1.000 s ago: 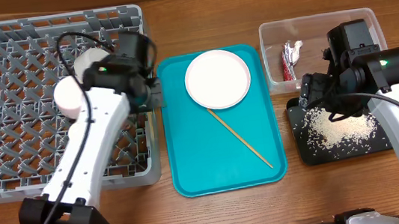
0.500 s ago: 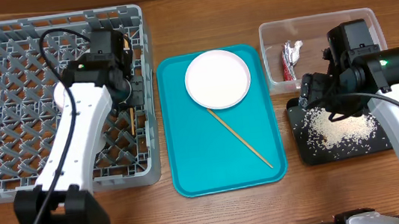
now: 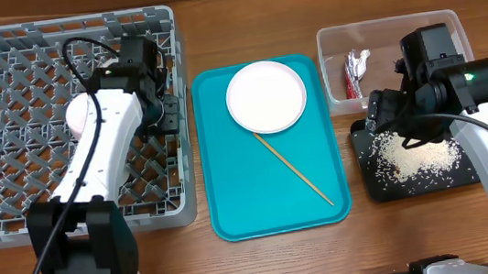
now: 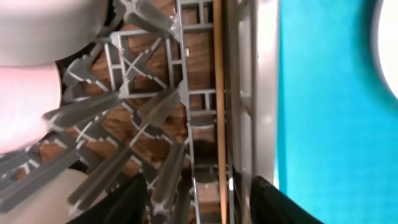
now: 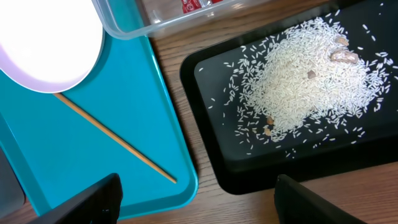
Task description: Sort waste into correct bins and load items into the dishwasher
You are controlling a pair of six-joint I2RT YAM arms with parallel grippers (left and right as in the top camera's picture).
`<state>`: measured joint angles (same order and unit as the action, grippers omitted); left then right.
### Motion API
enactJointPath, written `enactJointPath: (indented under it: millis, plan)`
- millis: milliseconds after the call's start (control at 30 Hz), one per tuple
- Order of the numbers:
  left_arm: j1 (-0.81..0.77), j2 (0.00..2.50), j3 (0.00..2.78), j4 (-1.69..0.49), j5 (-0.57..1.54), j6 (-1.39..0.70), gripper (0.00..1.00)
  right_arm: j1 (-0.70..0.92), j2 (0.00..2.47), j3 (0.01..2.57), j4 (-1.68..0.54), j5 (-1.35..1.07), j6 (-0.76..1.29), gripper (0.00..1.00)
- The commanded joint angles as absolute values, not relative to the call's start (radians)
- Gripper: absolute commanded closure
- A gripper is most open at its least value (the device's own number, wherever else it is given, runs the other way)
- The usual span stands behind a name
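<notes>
The grey dish rack point(image 3: 4, 137) filled the table from 9 to 11 o'clock. My left gripper point(image 4: 199, 182) hung over the rack's 3 o'clock wall, its fingers point(image 4: 138, 199) standing apart with nothing in them. One chopstick point(image 4: 218, 93) lay between them along that wall, touching neither. At 10 o'clock of that gripper sat the pale grey bowl point(image 4: 50, 25) and the whitish-pink bowl point(image 4: 25, 99), both among the pegs.

The teal tray point(image 3: 249, 182) lay at the middle. At its 12 o'clock end sat the white plate point(image 3: 265, 96), with a second chopstick point(image 3: 294, 170) running from the plate towards 5 o'clock.

The black tray point(image 3: 370, 192) lay at 4 o'clock with the rice point(image 3: 417, 156) heaped in it. My right gripper point(image 5: 198, 180) hovered spread wide and empty above its 9 o'clock edge.

The clear tub point(image 3: 439, 27) stood at 2 o'clock, with the foil wrapper point(image 3: 356, 71) in its 8 o'clock corner. The print on the wrapper was too small to read.
</notes>
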<state>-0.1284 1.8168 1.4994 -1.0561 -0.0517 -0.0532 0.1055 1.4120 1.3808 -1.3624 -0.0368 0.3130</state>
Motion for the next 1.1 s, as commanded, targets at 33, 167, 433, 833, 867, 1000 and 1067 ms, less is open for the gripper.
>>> enactJointPath:
  millis: [33,167,433,833,867,1000,1067]
  plan:
    - [-0.138,1.792,1.645,-1.097,0.072,-0.096,0.41,0.102,1.403,1.388,-1.361,-0.026,0.307,0.2]
    - [-0.178,1.782,1.691,-1.092,0.256,-0.147,0.39,0.102,1.403,1.388,-1.359,-0.026,0.307,0.2]
    - [-0.405,1.823,1.624,-1.069,0.192,-0.575,0.32,0.102,1.403,1.388,-1.36,-0.023,0.307,0.2]
    - [-0.686,2.029,1.546,-0.935,0.13,-0.849,0.34,0.102,1.403,1.388,-1.361,-0.023,0.307,0.19]
    - [-0.7,2.048,1.546,-0.933,0.118,-0.859,0.34,0.102,1.403,1.388,-1.361,-0.023,0.307,0.2]
    - [-0.738,2.127,1.546,-0.935,0.093,-0.926,0.34,0.102,1.403,1.388,-1.361,-0.023,0.307,0.19]
    - [-0.74,2.155,1.546,-0.936,0.093,-0.945,0.34,0.102,1.403,1.388,-1.361,-0.023,0.307,0.19]
